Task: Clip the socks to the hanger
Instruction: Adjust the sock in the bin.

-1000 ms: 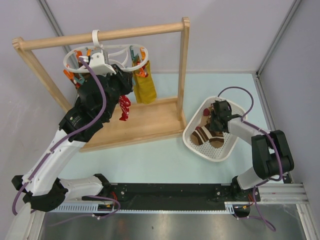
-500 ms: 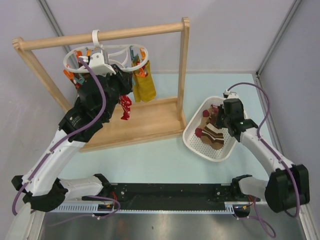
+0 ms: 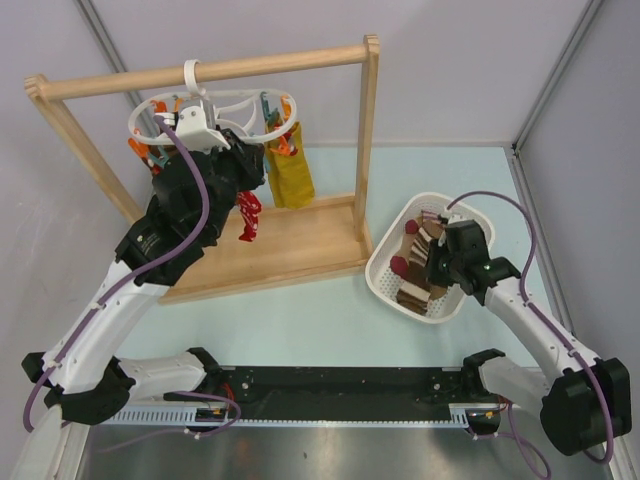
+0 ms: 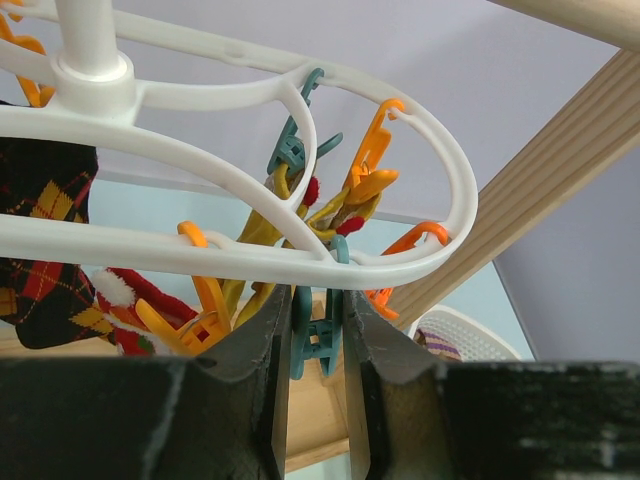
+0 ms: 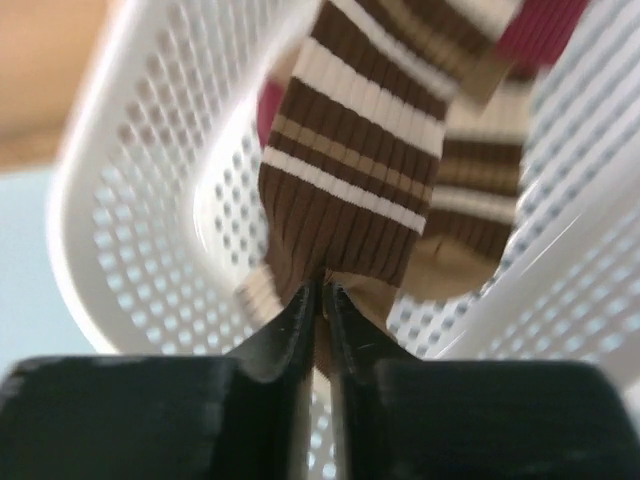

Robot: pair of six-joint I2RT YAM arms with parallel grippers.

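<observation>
The white hanger [image 3: 137,121] hangs by its hook from the wooden rail; it also shows in the left wrist view [image 4: 200,255]. My left gripper [image 4: 316,330] is just under its ring, shut on a teal peg [image 4: 320,345]. In the top view the left gripper [image 3: 238,152] is at the hanger's middle. A red sock [image 3: 248,215] hangs from a peg beside it. My right gripper [image 5: 322,292] is shut on the edge of a brown striped sock [image 5: 350,170] and holds it over the basket. In the top view the right gripper [image 3: 434,270] is over the basket's middle, with the brown sock [image 3: 414,288] in it.
The wooden rail frame [image 3: 210,68] stands on a wooden base at the back left. A mustard-yellow sock [image 3: 290,175] and a black diamond sock [image 4: 40,200] hang from the hanger. The white perforated basket [image 3: 378,272] holds another brown sock [image 3: 424,234]. Orange pegs [image 4: 205,325] hang nearby.
My right gripper has moved from the basket's far side toward its near side, drawing a brown striped sock with it. The left arm has stayed at the hanger.
</observation>
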